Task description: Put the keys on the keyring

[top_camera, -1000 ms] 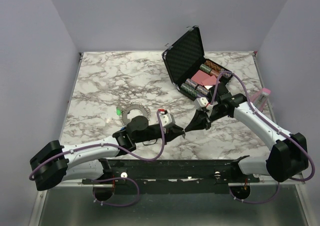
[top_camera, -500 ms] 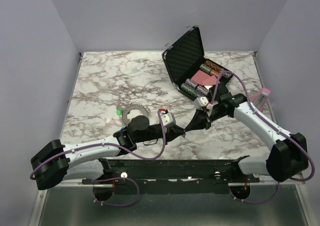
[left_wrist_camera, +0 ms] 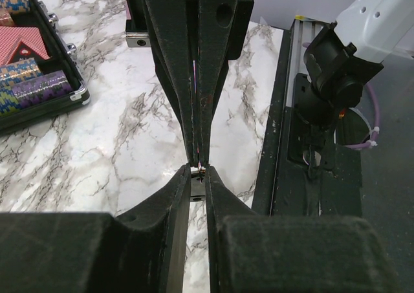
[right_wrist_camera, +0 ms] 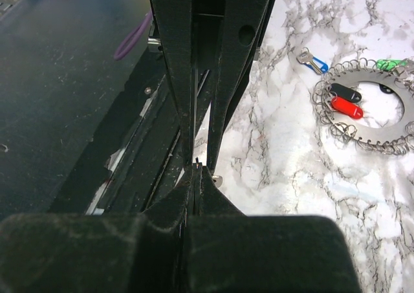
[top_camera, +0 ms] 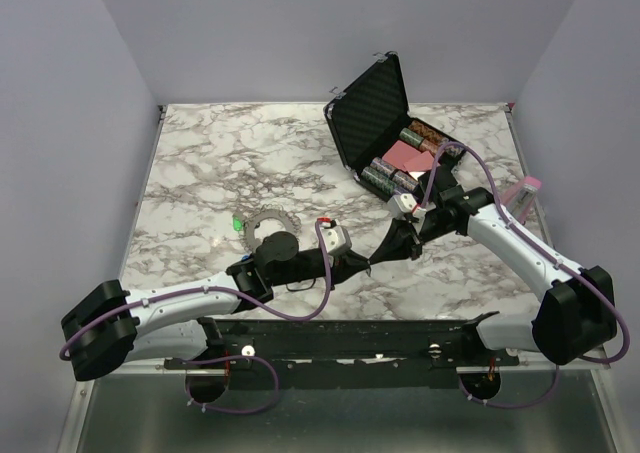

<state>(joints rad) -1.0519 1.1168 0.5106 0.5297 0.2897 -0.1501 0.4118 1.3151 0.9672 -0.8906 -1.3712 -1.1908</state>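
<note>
Keys [right_wrist_camera: 347,107] lie on the keyring [right_wrist_camera: 370,138] while, well above the surface, the left gripper [left_wrist_camera: 197,176] pinches a silver piece [left_wrist_camera: 195,173] tip-to-tip with the fully closed right gripper [right_wrist_camera: 196,167], seemingly for a handover.

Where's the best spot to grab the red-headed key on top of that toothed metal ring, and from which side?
By its red head, from straight above: the red-headed key lies flat on top of the toothed ring, whose rim probably blocks a sideways approach. Close the jaws across the head's narrow width, minding the black-headed key close beside it.
</note>
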